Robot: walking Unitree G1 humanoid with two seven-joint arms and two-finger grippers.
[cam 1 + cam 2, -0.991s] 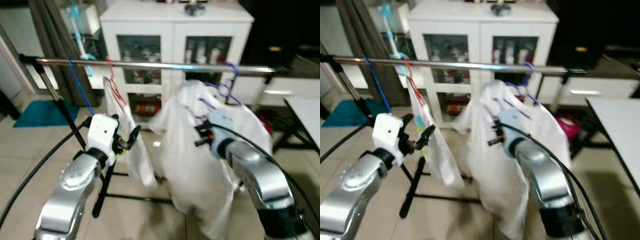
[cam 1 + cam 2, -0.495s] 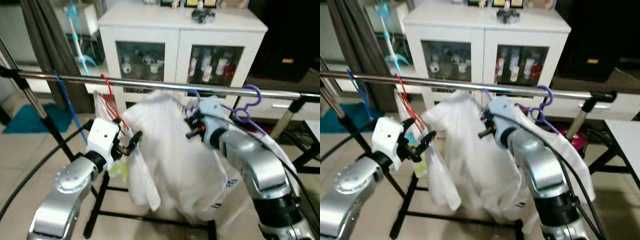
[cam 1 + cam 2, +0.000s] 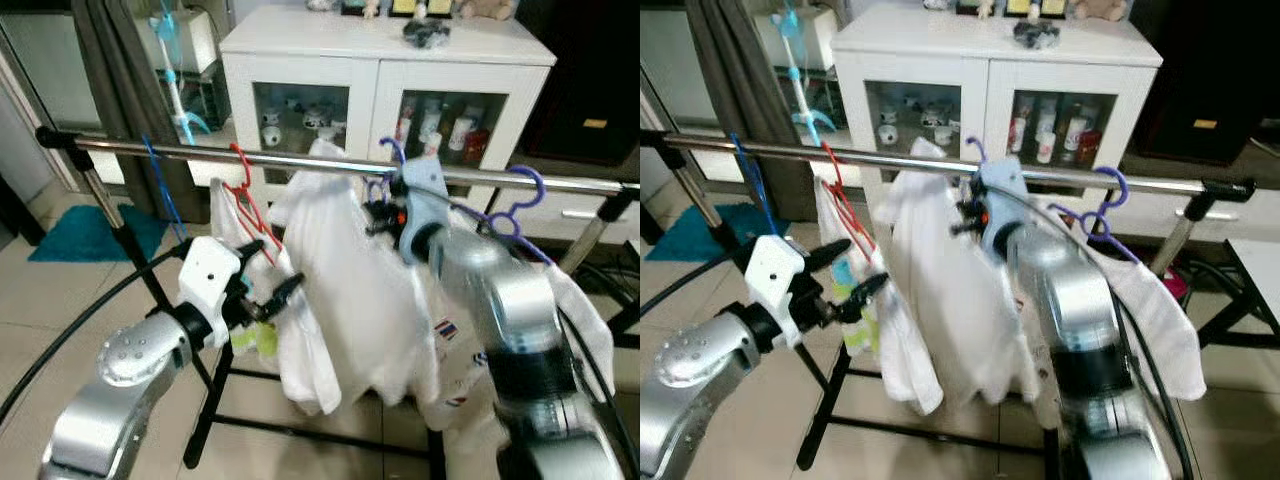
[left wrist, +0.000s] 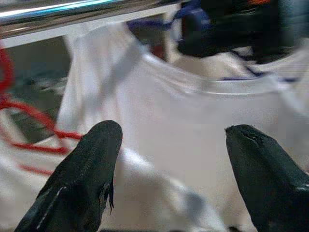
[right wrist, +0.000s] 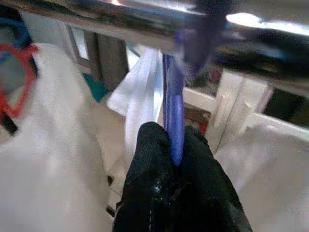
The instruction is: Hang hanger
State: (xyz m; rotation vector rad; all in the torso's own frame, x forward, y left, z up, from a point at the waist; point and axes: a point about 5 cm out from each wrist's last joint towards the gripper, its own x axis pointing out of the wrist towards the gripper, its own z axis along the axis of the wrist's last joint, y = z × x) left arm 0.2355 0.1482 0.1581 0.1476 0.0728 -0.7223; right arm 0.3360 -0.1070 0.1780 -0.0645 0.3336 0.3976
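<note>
1. The left gripper is raised in the near left of the scene, below the rail and in front of the hanging garments. Its two black fingers stand well apart and hold nothing.
2. Just beyond the left gripper hangs a white garment on a red hanger, whose hook sits over the rail.
3. To the right of the red hanger hangs a white shirt on a purple hanger. The shirt drapes down from just under the rail, at about the middle of its length.
4. The right gripper is raised to the rail, just right of the shirt's collar. Its fingers are closed together on the purple hanger's neck, directly beneath the hook.
5. The hook of the held purple hanger is raised above the clothes rail; it shows in the left eye view as a small purple curve above the bar.
6. A second purple hanger hangs on the rail further right, carrying another white garment behind the right arm.
7. A blue hanger hangs near the rail's left end.
8. Beyond the rail stands a white cabinet with glass doors.
</note>
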